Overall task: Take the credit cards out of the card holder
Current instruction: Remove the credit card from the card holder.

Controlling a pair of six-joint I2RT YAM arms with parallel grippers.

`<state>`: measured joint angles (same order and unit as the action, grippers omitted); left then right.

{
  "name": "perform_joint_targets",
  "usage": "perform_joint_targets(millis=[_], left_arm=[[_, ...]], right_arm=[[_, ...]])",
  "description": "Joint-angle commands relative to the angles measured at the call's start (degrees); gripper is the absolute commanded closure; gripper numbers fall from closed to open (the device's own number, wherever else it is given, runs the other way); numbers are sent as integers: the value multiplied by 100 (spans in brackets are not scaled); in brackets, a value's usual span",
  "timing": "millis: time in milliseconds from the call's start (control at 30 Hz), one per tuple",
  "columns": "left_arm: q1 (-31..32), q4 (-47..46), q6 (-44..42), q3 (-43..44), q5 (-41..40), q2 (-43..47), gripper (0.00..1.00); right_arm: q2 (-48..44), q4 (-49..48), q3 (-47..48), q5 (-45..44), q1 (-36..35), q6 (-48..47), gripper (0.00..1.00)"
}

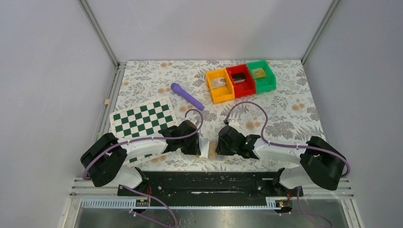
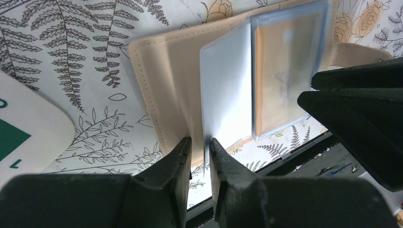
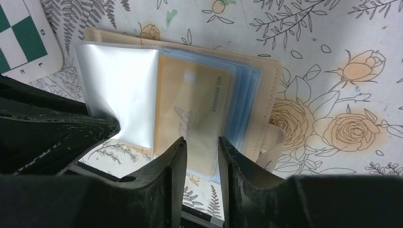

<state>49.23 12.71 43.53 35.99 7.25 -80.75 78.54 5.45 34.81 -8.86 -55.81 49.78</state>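
One card holder (image 2: 161, 80), spread open on the floral table (image 1: 285, 114) between two grippers, near the front edge. One tan card (image 3: 190, 109) inside. Three bins (image 1: 240, 80), one checkered board (image 1: 142, 118). Left gripper (image 2: 200, 145): barely parted, pinching one clear sleeve (image 2: 225, 90). Right gripper (image 3: 199, 145): wider, astride the card's lower edge; grip unclear.

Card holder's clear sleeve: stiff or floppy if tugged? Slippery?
Probably floppy: the clear sleeve bows where the left tool seems to pinch its edge. Likely light and slick, judging by the thin glossy film. The card in the next pocket lies flat, so it is probably stiffer.
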Motion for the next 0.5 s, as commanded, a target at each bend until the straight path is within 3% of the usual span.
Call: perform_joint_targets(millis=[0, 467], left_arm=[[-8, -183, 11, -40, 67, 15, 79], [-12, -210, 24, -61, 87, 14, 79]], right_arm=[[-94, -440, 68, 157, 18, 66, 63], [-308, -1174, -215, 429, 18, 211, 63]])
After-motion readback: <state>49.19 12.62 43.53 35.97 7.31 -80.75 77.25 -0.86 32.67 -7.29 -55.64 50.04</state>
